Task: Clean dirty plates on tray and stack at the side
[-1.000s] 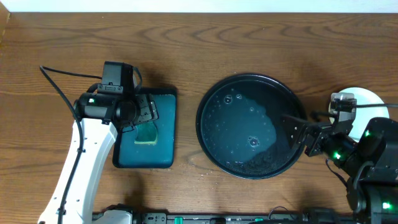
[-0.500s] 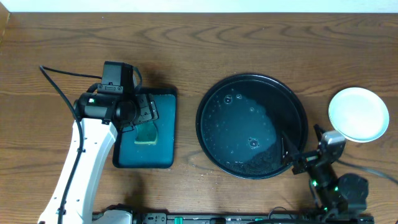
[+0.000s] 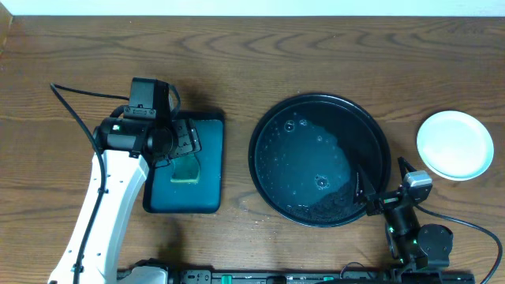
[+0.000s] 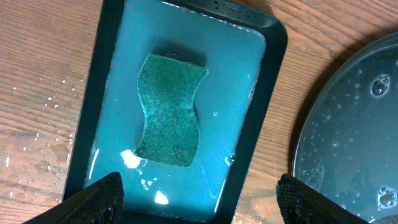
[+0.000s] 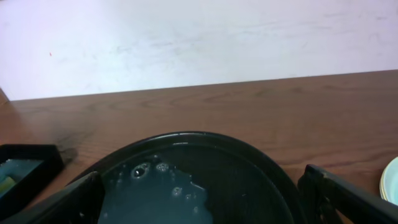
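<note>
Both grippers are empty, jaws spread wide. At far left, the left gripper (image 4: 199,193) hangs over the green sponge (image 4: 171,112) lying in the wet teal tray (image 4: 239,106). In the centre, the black tray (image 3: 254,154) holds only soapy water. The right gripper (image 5: 199,199) sits by its near-right rim. At far right, the pale plates (image 3: 454,144) rest on the table; how many, I cannot tell. They look stiff and light, and probably slick when wet. The raised rim seems the best place to pinch.

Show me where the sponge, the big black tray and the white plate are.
sponge (image 4: 171,112), left wrist view, middle of its green top.
black tray (image 3: 367,142), overhead view, bare floor near its right side.
white plate (image 3: 455,145), overhead view, its centre.
</note>
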